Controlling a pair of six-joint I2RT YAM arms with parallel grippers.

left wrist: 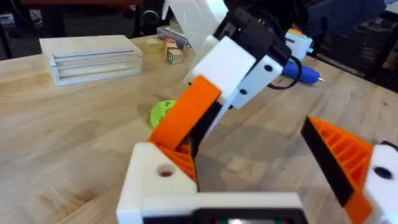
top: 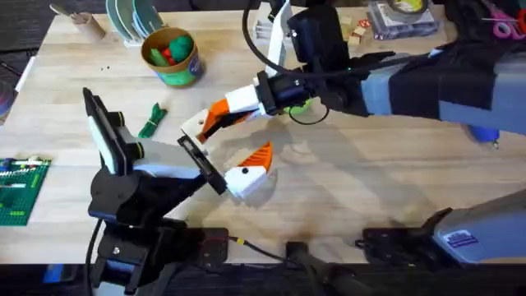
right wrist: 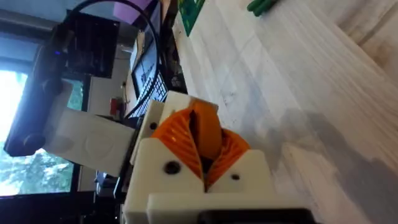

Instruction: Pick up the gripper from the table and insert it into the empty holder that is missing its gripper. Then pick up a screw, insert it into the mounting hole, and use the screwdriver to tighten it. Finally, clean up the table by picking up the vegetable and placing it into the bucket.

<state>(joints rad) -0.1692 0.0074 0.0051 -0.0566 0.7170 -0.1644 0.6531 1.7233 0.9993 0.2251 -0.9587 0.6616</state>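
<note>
My right gripper [top: 220,113] reaches in from the right and is shut on the small orange gripper wedge [right wrist: 206,132]. It holds the wedge [left wrist: 185,116] slanted, with its lower end against the cream-white holder [left wrist: 155,182], which is the bare finger of my left gripper [top: 228,141]. The left gripper stands open; its other finger carries an orange ribbed tip [left wrist: 341,157]. The dark-green vegetable [top: 152,121] lies on the table [top: 370,173] left of both grippers. Behind it stands the yellow-rimmed bucket [top: 171,56], holding green and red toy foods. The blue screwdriver [left wrist: 300,71] lies at the far right.
A lime-green disc [left wrist: 163,112] lies under the right arm's wrist. A clear plastic box [left wrist: 93,59] and small blocks sit at the table's back. A green baseplate [top: 16,189] lies at the left edge and a dish rack [top: 136,20] at the back left.
</note>
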